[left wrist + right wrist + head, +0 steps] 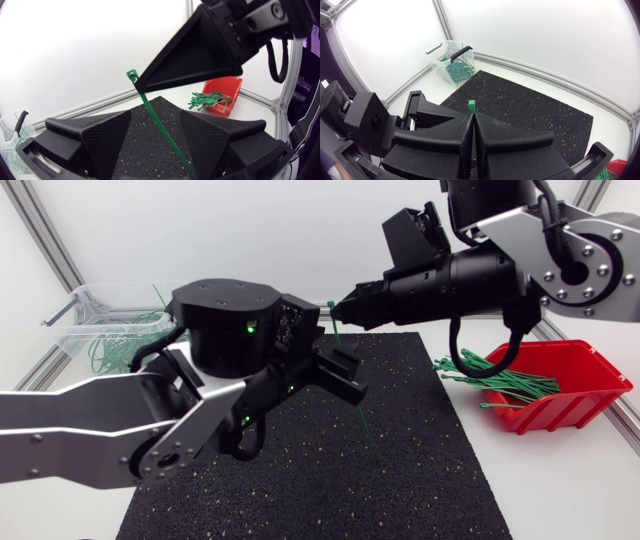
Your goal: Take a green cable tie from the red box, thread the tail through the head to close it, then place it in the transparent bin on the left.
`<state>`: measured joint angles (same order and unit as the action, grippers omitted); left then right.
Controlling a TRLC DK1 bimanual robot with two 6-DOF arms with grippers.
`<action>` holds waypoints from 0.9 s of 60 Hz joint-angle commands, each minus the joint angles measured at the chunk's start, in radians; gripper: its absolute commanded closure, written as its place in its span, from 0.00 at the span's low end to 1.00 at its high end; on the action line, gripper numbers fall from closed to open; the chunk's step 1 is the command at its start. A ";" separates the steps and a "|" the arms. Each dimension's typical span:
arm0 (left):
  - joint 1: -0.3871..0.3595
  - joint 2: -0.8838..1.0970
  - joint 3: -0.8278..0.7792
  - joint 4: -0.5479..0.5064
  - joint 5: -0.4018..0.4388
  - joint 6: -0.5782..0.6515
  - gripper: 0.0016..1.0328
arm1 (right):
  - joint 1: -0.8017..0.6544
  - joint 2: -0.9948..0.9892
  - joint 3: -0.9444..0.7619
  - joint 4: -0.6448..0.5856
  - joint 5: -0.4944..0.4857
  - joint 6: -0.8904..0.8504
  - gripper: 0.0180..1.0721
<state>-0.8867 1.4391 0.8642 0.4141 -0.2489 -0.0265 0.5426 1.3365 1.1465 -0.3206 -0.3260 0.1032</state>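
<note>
My right gripper point(336, 308) hangs over the black mat's far edge, shut on a green cable tie point(352, 385) just below its head. The tie's tail hangs down toward the mat. In the right wrist view the head point(471, 104) pokes out above the closed fingertips of the right gripper point(472, 120). My left gripper point(342, 373) sits just below and to the left, open. In the left wrist view the tie point(157, 127) runs down between its two spread fingers point(105, 137) without touching either. The red box point(570, 390) of ties stands at the right, the transparent bin point(95, 320) at the far left.
A black speckled mat point(420, 480) covers the middle of the table. Several loose green ties point(480, 375) spill over the red box's left rim. The bin holds several looped green ties point(456, 70) and has a black handle. An aluminium frame borders the table.
</note>
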 commanded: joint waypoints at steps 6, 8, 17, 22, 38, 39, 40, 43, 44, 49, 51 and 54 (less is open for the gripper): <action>-0.014 0.044 -0.034 0.038 -0.053 0.027 0.41 | 0.014 -0.030 -0.037 0.008 0.010 0.024 0.94; -0.015 0.043 -0.037 0.045 -0.059 0.027 0.42 | 0.016 -0.028 -0.039 0.009 0.010 0.024 0.94; -0.024 0.041 -0.050 0.071 -0.099 0.030 0.49 | 0.016 -0.028 -0.044 0.014 0.015 0.024 0.94; -0.023 0.037 -0.053 0.077 -0.107 0.030 0.55 | 0.017 -0.026 -0.045 0.017 0.022 0.024 0.94; -0.015 0.023 -0.060 0.097 -0.122 0.048 0.86 | 0.030 -0.020 -0.047 0.017 0.030 0.020 0.94; -0.015 0.021 -0.063 0.101 -0.122 0.048 0.86 | 0.030 -0.019 -0.047 0.017 0.030 0.020 0.94; -0.015 0.020 -0.065 0.106 -0.122 0.053 0.88 | 0.030 -0.019 -0.047 0.017 0.030 0.020 0.94; -0.015 0.009 -0.070 0.112 -0.122 0.059 0.95 | 0.030 -0.019 -0.047 0.015 0.035 0.016 0.94; -0.015 0.007 -0.071 0.115 -0.122 0.062 0.97 | 0.030 -0.020 -0.048 0.015 0.038 0.015 0.94; -0.015 -0.008 -0.079 0.117 -0.122 0.069 0.97 | 0.028 -0.025 -0.051 0.017 0.038 0.013 0.94; -0.015 -0.017 -0.083 0.115 -0.122 0.071 0.97 | 0.028 -0.026 -0.053 0.017 0.038 0.010 0.92; -0.017 -0.028 -0.091 0.114 -0.116 0.079 0.97 | 0.028 -0.030 -0.057 0.018 0.038 0.007 0.84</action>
<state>-0.9047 1.4475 0.8032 0.5098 -0.3500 0.0280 0.5644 1.3201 1.1255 -0.3080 -0.3016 0.1051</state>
